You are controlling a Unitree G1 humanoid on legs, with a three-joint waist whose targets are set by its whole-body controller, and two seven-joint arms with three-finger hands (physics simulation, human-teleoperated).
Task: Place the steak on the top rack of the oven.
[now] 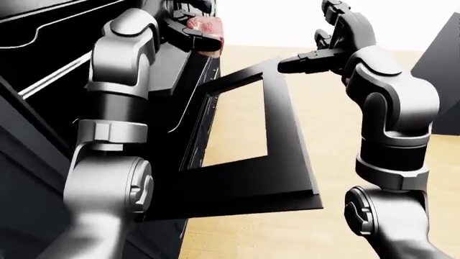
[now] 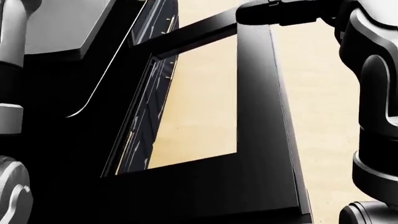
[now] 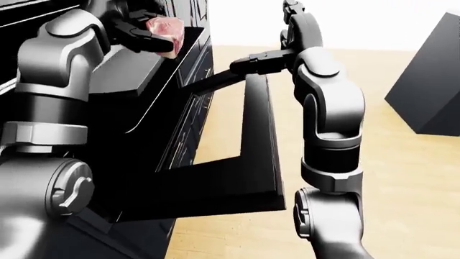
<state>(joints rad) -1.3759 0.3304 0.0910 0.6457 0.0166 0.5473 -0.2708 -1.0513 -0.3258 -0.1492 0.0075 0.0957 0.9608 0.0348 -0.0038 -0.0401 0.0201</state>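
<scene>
A simulated kitchen. A black oven [image 1: 179,108] stands with its glazed door [image 1: 280,162] open over a pale wood floor [image 1: 316,129]. Dark cabinets [image 3: 201,32] run beside it.

floor [image 3: 403,178]: pale wood planks | wall [image 3: 359,21]: plain white | dark block [image 3: 431,91]: standing right
</scene>
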